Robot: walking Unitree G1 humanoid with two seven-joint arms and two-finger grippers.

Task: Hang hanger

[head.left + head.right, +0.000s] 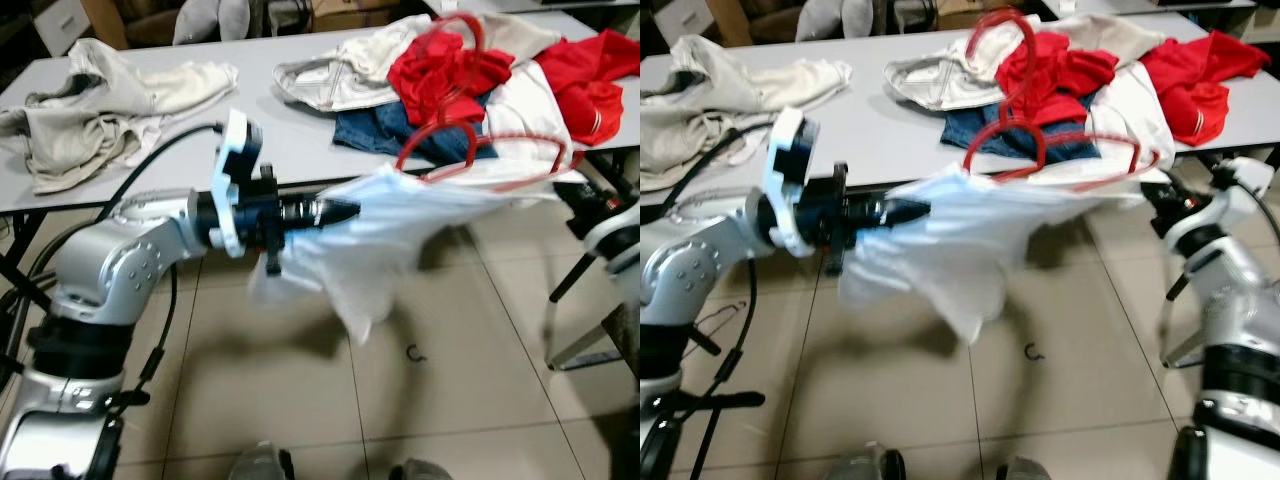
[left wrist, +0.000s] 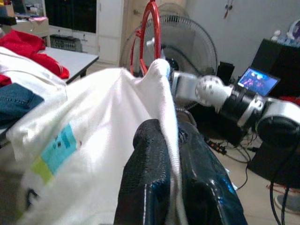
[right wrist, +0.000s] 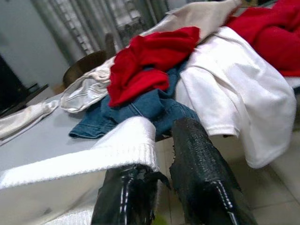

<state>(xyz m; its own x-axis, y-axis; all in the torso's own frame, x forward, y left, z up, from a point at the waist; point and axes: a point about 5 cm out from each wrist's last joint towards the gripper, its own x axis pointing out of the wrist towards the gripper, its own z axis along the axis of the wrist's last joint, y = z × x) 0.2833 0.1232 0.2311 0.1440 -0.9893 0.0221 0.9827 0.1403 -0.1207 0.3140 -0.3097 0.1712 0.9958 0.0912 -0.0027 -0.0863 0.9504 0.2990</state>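
While blurred, white shirt (image 1: pixel 400 230) hangs on red hanger (image 1: pixel 470 150).

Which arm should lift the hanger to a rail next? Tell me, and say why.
Probably the right. The right gripper holds the white shirt at the end nearest the red hanger, whose hook rises close by. The left gripper pinches the far end of the cloth.

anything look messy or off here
Yes: clothes lie in loose heaps on the table, one white garment drooping over its edge. The white shirt on the red hanger sags unevenly between the left gripper and right gripper.
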